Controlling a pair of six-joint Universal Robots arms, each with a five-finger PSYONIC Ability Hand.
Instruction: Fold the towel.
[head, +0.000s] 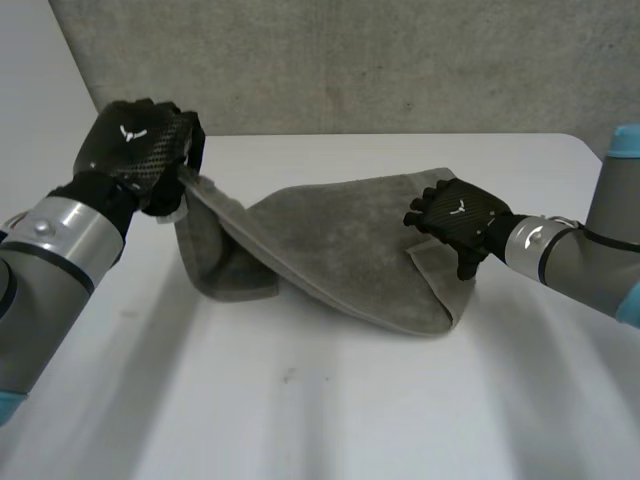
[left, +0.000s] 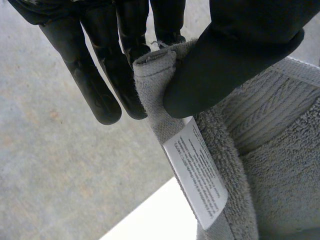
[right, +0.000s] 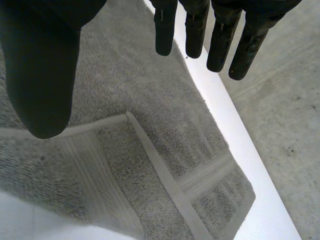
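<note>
White worktop (head: 300, 420), grey towel (head: 340, 245) lying across it, left hand (head: 135, 145) pinching its raised corner, right hand (head: 460, 220) straight-fingered, holding nothing.

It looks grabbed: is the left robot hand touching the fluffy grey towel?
Touching. In the left wrist view, the left robot hand pinches the fluffy grey towel by its corner.

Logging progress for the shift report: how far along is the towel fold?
No fold done yet: the grey towel is only doubled over at its right end, under the open right hand. In hand: the left hand pinches the corner with the care label, lifted off the table. Left: gripping a second corner, spreading the towel out and folding it.
</note>
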